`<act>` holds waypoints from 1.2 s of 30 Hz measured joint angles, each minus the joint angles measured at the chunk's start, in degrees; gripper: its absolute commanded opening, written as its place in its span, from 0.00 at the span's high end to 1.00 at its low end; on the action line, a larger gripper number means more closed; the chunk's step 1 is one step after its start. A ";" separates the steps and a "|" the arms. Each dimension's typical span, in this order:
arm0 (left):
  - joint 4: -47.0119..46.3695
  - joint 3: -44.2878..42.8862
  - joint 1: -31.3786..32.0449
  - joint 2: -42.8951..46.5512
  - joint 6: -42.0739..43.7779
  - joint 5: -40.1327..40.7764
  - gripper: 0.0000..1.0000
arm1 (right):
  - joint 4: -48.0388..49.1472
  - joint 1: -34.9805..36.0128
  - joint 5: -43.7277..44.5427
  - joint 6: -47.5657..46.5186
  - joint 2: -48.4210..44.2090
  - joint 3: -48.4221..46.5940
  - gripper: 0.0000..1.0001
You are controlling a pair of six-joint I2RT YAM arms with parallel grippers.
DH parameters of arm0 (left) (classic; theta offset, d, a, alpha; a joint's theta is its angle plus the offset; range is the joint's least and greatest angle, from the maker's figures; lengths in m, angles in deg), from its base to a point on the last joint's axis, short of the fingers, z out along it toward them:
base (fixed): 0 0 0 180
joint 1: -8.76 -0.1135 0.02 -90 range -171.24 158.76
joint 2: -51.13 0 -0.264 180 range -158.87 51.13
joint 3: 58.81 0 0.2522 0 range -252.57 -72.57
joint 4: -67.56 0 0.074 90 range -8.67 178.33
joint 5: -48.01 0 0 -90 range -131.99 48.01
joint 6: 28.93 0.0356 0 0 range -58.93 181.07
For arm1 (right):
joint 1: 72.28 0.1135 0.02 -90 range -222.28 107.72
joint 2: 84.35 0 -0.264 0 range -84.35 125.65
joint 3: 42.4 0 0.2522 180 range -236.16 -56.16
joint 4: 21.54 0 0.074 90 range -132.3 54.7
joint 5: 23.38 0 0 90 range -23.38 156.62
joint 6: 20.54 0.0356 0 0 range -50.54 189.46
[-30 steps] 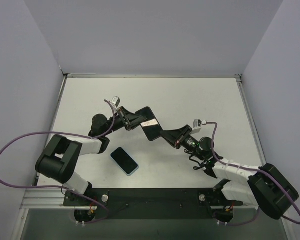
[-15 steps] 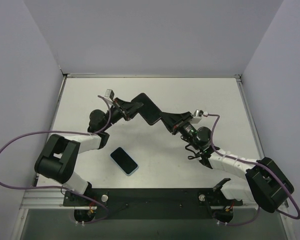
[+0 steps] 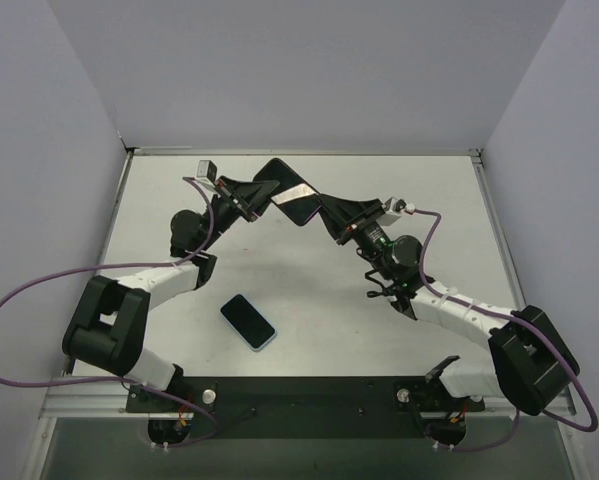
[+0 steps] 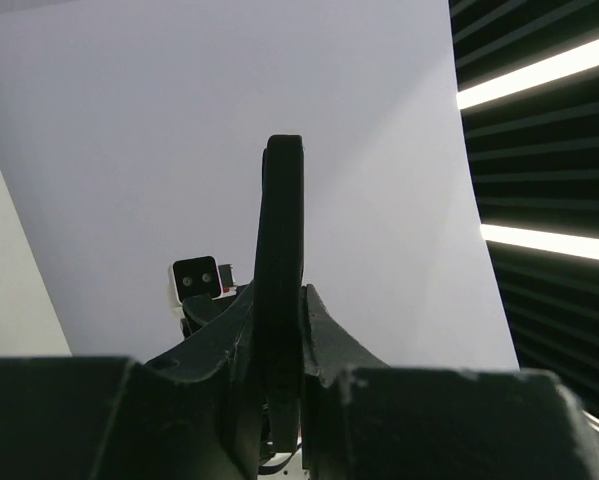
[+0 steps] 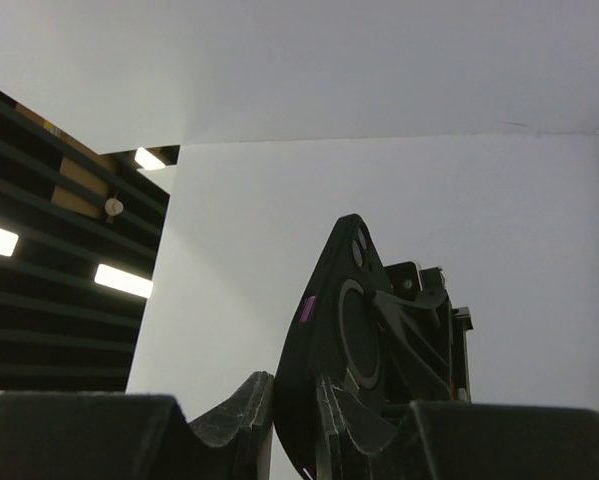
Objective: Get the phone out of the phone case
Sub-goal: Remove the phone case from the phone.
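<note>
A phone in a black case [image 3: 291, 198] is held in the air over the far middle of the table, pinched from both sides. My left gripper [image 3: 262, 192] is shut on its left end; the case shows edge-on [image 4: 279, 250] between that gripper's fingers [image 4: 324, 330]. My right gripper [image 3: 331, 212] is shut on its right end; the right wrist view shows the case's back [image 5: 329, 330] with camera holes and a ring. A phone [image 3: 247, 321] with a dark screen and light blue rim lies flat on the table near the front, apart from both grippers.
The white table [image 3: 429, 220] is boxed in by pale walls at the left, back and right. A black base rail [image 3: 309, 392] runs along the near edge. Purple cables [image 3: 39, 290] loop from both arms.
Both grippers have carried the black case up and toward the far side of the table, farther from the phone on the table. That phone has not moved.
</note>
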 measured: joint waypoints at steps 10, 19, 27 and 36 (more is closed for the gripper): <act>1.68 -3.91 -0.02 1.38 0.68 1.11 1.00 | 1.64 -0.74 0.09 2.99 1.46 -3.69 1.00; 3.10 -4.28 -0.02 5.01 1.84 3.43 1.00 | 2.91 -0.74 -0.81 5.16 2.82 -6.97 1.00; 4.15 -4.28 -0.02 7.82 2.67 5.79 1.00 | 3.26 -0.63 -1.81 7.54 4.37 -10.25 1.00; 4.28 -4.22 0.00 8.24 3.04 8.31 1.00 | 3.45 -0.59 -1.38 10.62 6.51 -12.61 1.00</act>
